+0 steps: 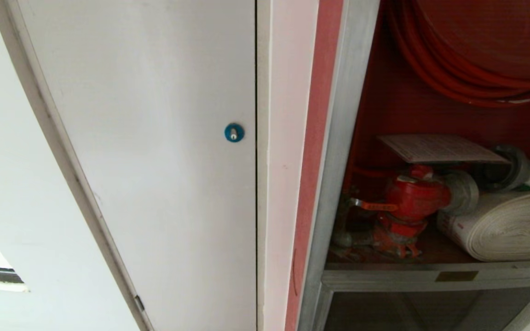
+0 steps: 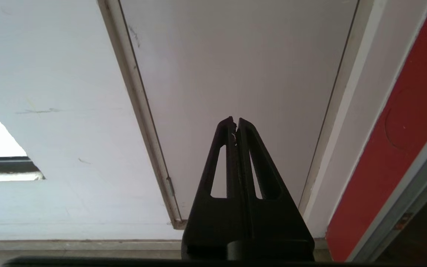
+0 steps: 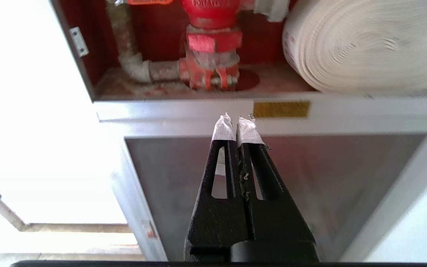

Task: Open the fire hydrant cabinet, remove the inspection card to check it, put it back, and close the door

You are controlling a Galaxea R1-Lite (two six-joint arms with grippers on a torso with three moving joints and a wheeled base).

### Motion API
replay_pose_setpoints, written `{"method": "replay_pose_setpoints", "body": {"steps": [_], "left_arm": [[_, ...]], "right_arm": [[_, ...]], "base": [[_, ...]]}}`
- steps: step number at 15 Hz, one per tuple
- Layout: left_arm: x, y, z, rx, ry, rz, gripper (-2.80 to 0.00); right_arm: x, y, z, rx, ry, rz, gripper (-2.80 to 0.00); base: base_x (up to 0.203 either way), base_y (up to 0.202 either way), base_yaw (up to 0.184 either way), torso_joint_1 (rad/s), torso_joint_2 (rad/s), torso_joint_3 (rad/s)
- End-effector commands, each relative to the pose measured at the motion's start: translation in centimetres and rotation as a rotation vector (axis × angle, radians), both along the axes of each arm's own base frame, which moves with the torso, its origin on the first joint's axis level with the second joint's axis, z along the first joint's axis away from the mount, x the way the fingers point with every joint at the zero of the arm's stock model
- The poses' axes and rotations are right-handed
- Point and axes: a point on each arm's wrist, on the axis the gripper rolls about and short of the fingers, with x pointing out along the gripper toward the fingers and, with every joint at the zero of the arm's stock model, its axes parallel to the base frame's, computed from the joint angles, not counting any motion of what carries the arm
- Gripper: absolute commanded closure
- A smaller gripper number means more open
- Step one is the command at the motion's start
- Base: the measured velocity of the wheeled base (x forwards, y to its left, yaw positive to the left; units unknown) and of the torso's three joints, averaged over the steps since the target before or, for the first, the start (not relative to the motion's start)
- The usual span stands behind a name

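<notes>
Inspection card (image 1: 442,148): thin, light, bendy, lying atop red valve (image 1: 414,197); I'd pinch its 6 o'clock edge. Right gripper (image 3: 237,124) and left gripper (image 2: 235,124) both closed, empty.

Hose reel (image 1: 476,50): cut off by the head view's top and right edges, only its lower left arc shown. Inspection card (image 1: 440,148): lay flat on the red valve (image 1: 414,197), print too small to read; it hid the valve's top. White rolled hose (image 1: 509,225): right part beyond the frame edge in the head view, top and right cropped in the right wrist view. Lower glass panel (image 1: 430,308): cropped at the bottom, contents behind it not discernible. Brass plate (image 3: 281,109) on the cabinet rail: blurred, lettering unreadable. Valve lettering in the right wrist view: cropped at the top. The door: whole in no view. Both arms: outside the head view.
</notes>
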Motion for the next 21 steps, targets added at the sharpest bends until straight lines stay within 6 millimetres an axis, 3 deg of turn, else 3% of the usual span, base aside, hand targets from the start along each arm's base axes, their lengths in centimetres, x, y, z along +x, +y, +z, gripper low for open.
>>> {"method": "replay_pose_setpoints", "body": {"steps": [1,21], "left_arm": [[0.06,0.0,-0.21,0.0,0.007,0.0,0.0],[0.06,0.0,-0.21,-0.009,0.007,0.0,0.0]], "right_arm": [[-0.02,0.0,0.0,0.0,-0.002,0.001,0.0],[-0.02,0.0,0.0,0.0,-0.002,0.001,0.0]], "base": [[-0.192,0.0,0.0,0.001,0.0,0.005],[-0.195,0.0,0.0,0.003,0.0,0.003]]}}
